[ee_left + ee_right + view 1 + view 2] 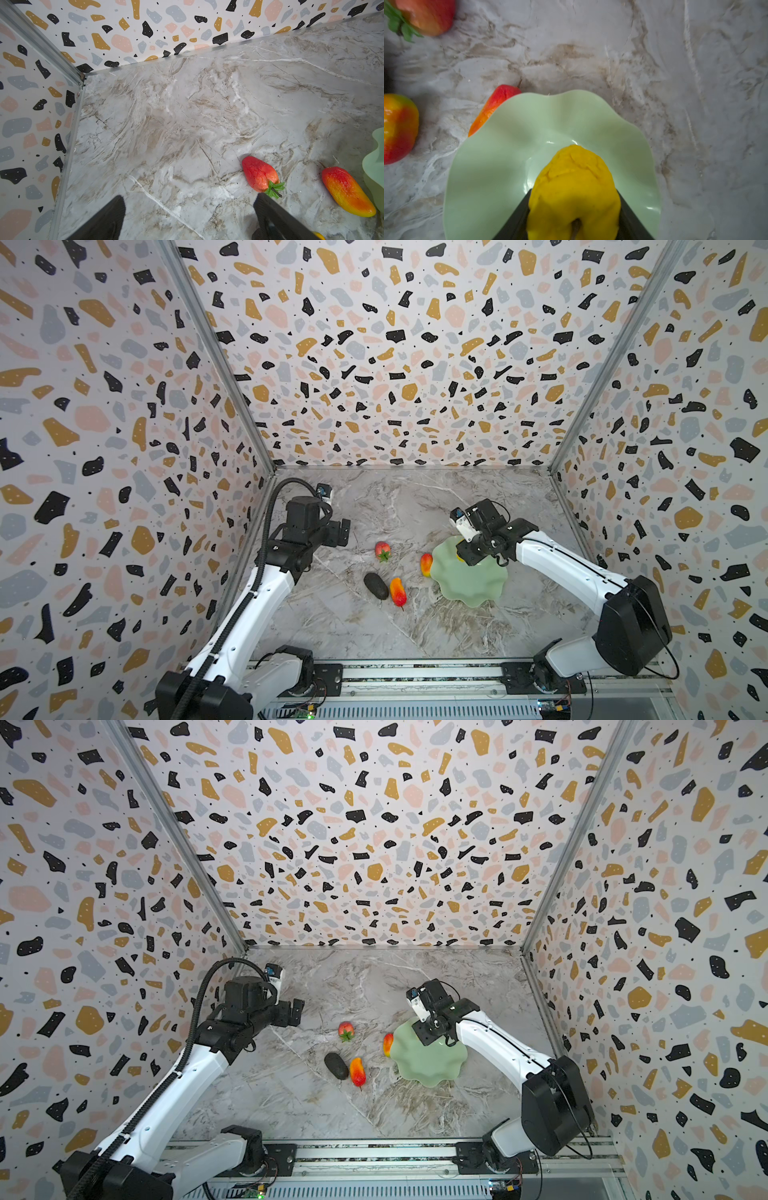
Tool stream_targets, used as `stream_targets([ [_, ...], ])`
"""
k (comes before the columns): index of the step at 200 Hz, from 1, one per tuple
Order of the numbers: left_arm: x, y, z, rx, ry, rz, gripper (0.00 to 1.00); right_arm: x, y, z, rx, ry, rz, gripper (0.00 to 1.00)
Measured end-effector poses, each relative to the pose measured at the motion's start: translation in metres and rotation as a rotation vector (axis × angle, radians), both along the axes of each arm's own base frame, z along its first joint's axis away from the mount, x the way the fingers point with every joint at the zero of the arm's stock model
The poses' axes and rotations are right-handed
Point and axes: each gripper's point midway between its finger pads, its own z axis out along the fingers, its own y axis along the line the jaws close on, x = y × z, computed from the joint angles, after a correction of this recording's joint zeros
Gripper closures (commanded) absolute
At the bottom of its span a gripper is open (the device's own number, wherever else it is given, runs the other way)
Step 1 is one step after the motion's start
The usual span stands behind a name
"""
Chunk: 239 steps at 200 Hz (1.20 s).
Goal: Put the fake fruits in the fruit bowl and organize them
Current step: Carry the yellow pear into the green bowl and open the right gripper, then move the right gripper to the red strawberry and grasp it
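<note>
The right gripper (574,199) is clamped on the lumpy yellow fruit (574,172), holding it over the fruit bowl (500,166), which sits right of the table's (415,497) middle. The left gripper (190,205) hangs spread and empty toward the table's left edge. On the table lie 4 fruits: the strawberry (382,549), the dark oval (375,585) just beside 1 red-orange fruit (397,591), and the other red-orange fruit (426,564) against the bowl's rim.

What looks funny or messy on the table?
Nothing looks broken or spilled. The only odd bit: one red-orange fruit lies tucked beside the fruit bowl, outside it, with part of it hidden by the bowl's wavy rim in the right wrist view.
</note>
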Motion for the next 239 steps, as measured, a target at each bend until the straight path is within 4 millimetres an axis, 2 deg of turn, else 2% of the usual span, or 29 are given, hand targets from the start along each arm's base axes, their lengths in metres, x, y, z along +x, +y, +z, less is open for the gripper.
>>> stream_targets([
  [35, 0.000, 0.000, 0.000, 0.000, 0.000, 0.000, 0.00, -0.026, 0.001, -0.028, -0.008, 0.087, -0.003, 0.76],
  [72, 0.000, 0.000, 0.000, 0.000, 0.000, 0.000, 0.00, -0.039, 0.000, -0.048, -0.011, 0.120, -0.009, 0.68],
  [95, 0.000, 0.000, 0.001, 0.000, -0.001, 0.000, 0.00, -0.040, -0.001, -0.050, -0.010, 0.120, -0.012, 0.49],
  [115, -0.001, 0.000, 0.002, -0.001, -0.006, 0.000, 0.00, -0.039, -0.001, -0.049, -0.012, 0.116, -0.012, 0.24],
  [127, -0.001, 0.000, 0.002, -0.001, -0.006, 0.000, 0.00, -0.038, -0.001, -0.047, -0.020, 0.113, -0.011, 0.13],
  [149, -0.001, 0.000, 0.002, -0.001, -0.006, 0.000, 0.00, -0.031, 0.004, -0.031, -0.027, 0.082, -0.005, 0.00],
  [160, -0.001, 0.000, 0.002, -0.002, -0.006, 0.000, 0.00, -0.024, 0.008, -0.016, -0.029, 0.053, 0.000, 0.01],
  [179, -0.001, 0.000, 0.003, -0.002, -0.009, 0.000, 0.00, -0.009, 0.025, 0.022, -0.008, -0.035, 0.023, 0.01],
  [201, -0.002, 0.000, 0.006, -0.004, -0.018, 0.000, 0.00, 0.008, 0.062, 0.074, 0.070, -0.162, 0.083, 0.01],
  [213, -0.003, 0.001, 0.007, -0.005, -0.022, 0.000, 0.01, 0.018, 0.089, 0.092, 0.128, -0.209, 0.119, 0.01],
  [226, -0.003, 0.001, 0.009, -0.006, -0.027, 0.000, 0.00, 0.031, 0.119, 0.096, 0.174, -0.234, 0.137, 0.01],
  [239, -0.004, 0.001, 0.011, -0.007, -0.033, 0.000, 0.00, 0.048, 0.148, 0.085, 0.209, -0.223, 0.124, 0.01],
])
